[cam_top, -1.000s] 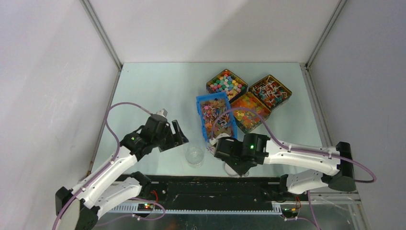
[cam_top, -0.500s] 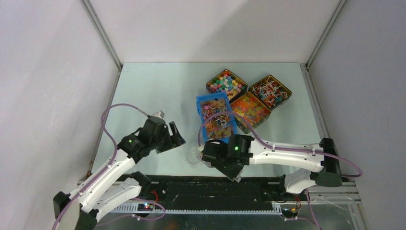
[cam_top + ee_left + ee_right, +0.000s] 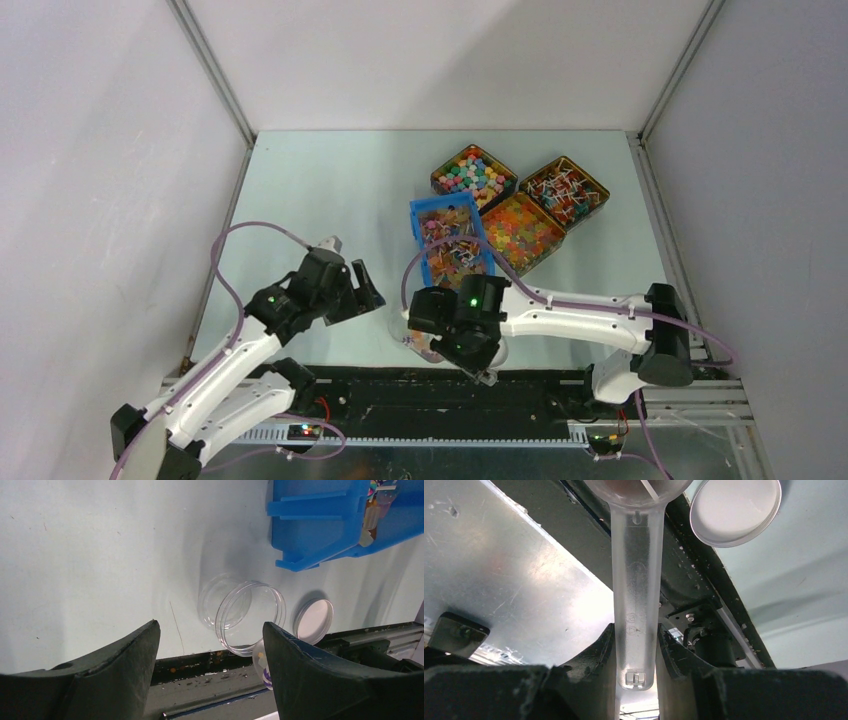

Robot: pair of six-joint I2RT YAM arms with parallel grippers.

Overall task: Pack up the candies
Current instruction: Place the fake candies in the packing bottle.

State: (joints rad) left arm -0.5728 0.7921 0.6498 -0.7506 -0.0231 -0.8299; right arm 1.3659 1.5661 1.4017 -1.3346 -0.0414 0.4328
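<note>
The candies [image 3: 452,247] are tiny wrapped sweets filling a blue bin [image 3: 417,215]; a corner of the bin shows in the left wrist view [image 3: 320,520]. My right gripper [image 3: 462,347] is shut on the handle [image 3: 634,600] of a clear plastic scoop. The scoop's bowl [image 3: 424,344] holds a few candies and hangs at the table's near edge, beside an open clear jar [image 3: 247,615]. In the top view the jar [image 3: 398,318] is partly hidden by my right arm. My left gripper [image 3: 366,286] is open and empty, just left of the jar.
A white jar lid [image 3: 313,621] lies right of the jar, by the black rail [image 3: 400,385]. Three tins stand behind the bin: pastel sweets [image 3: 473,173], orange gummies [image 3: 520,230] and lollipops [image 3: 563,192].
My right arm has swung left with the scoop, from near the bin's front to over the jar's near side. My left gripper has drifted slightly to the front and left, still open.
</note>
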